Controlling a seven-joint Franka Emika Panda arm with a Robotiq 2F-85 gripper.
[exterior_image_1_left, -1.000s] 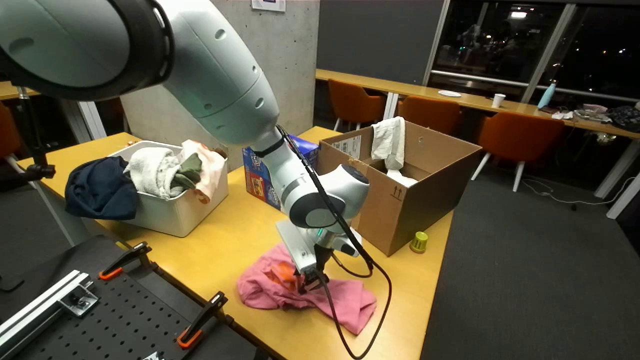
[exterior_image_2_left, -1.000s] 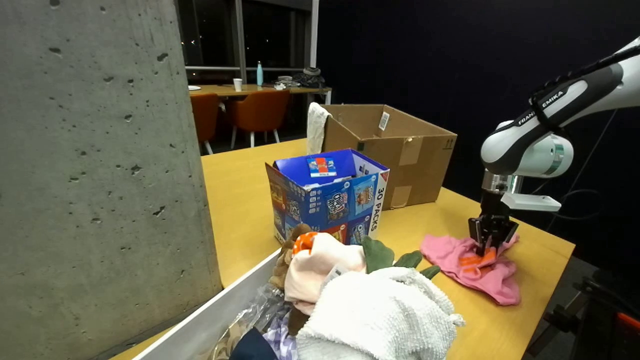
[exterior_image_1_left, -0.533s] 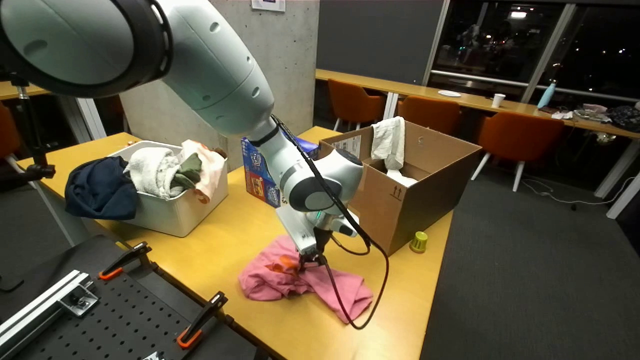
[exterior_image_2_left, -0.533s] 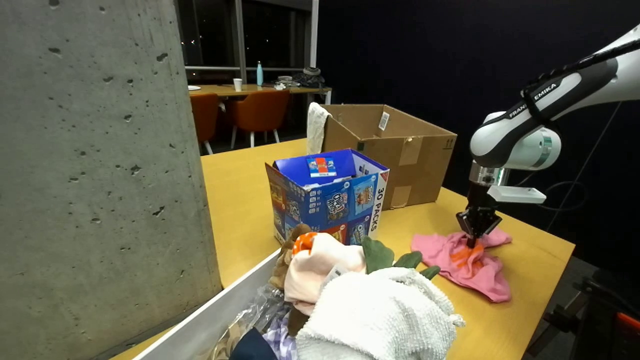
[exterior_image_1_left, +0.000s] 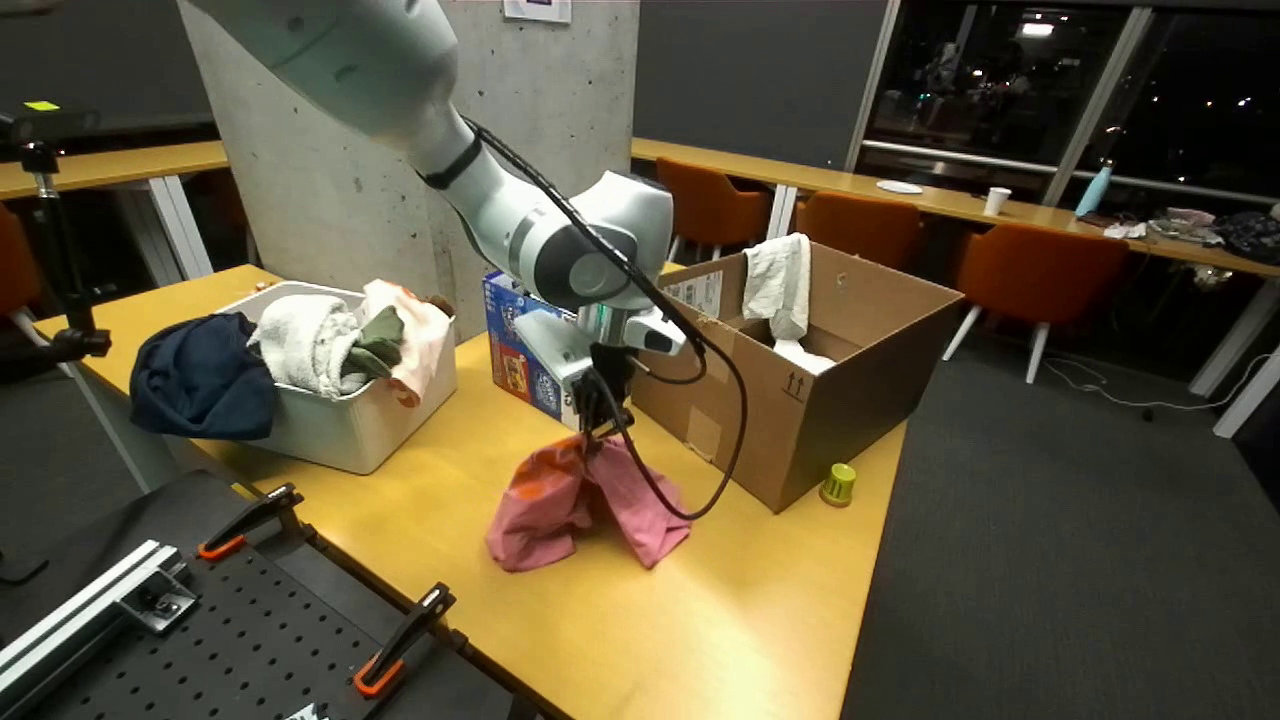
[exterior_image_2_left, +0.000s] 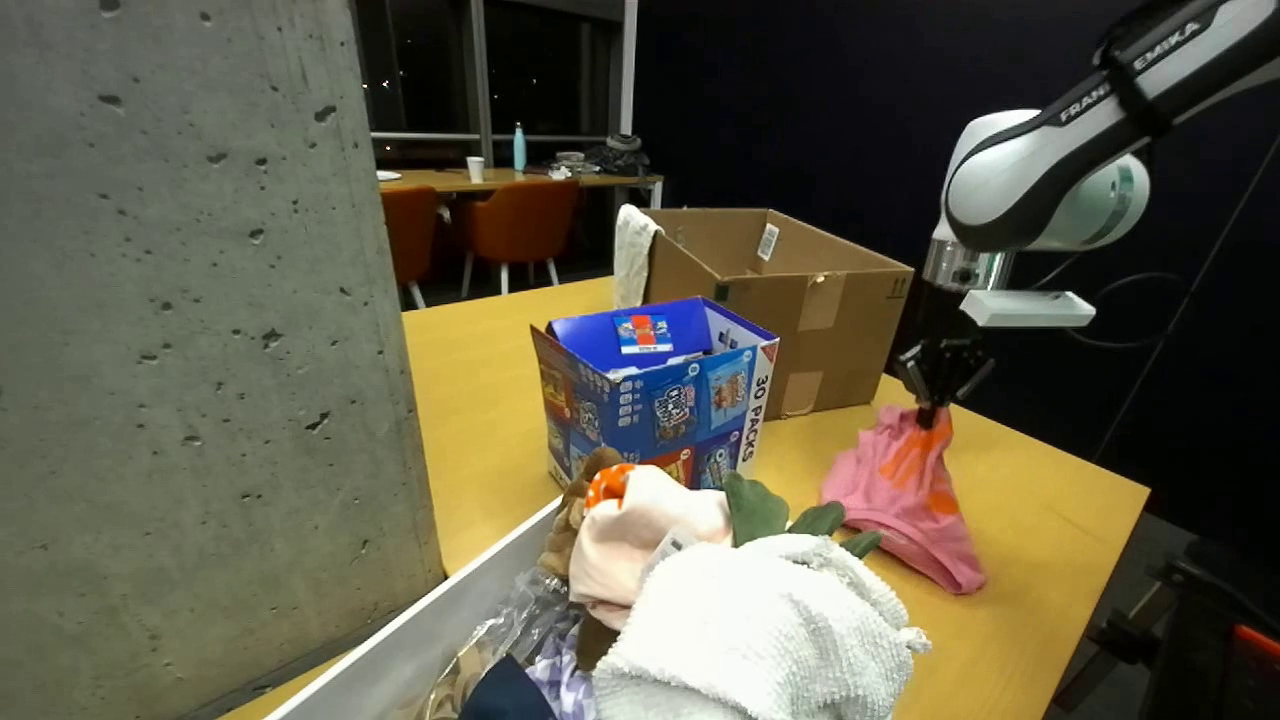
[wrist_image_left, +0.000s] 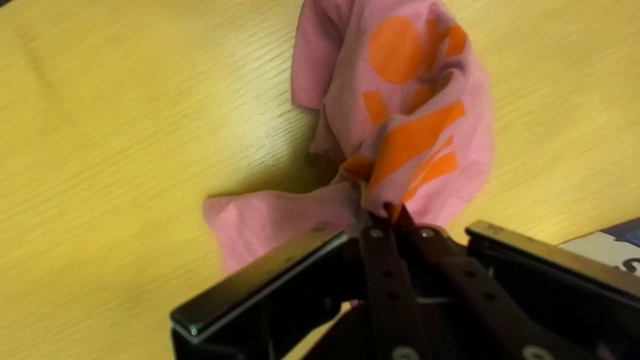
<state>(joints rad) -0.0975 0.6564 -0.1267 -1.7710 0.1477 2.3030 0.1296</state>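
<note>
Pink cloth (exterior_image_2_left: 905, 500) with orange print (wrist_image_left: 420, 140), perhaps lettering; yellow, wood-grained table (exterior_image_1_left: 430, 490).

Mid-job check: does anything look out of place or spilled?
I see no spill. A white towel hangs over the rim of the cardboard box, and navy cloth droops over the side of the white bin; both look untidy, partly out of their containers. The pink cloth bunched in the gripper seems ordinary.

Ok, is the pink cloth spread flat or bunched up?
Bunched up: the tool pinches the pink cloth, gathering it to a peak with folds falling below in both exterior views.
</note>
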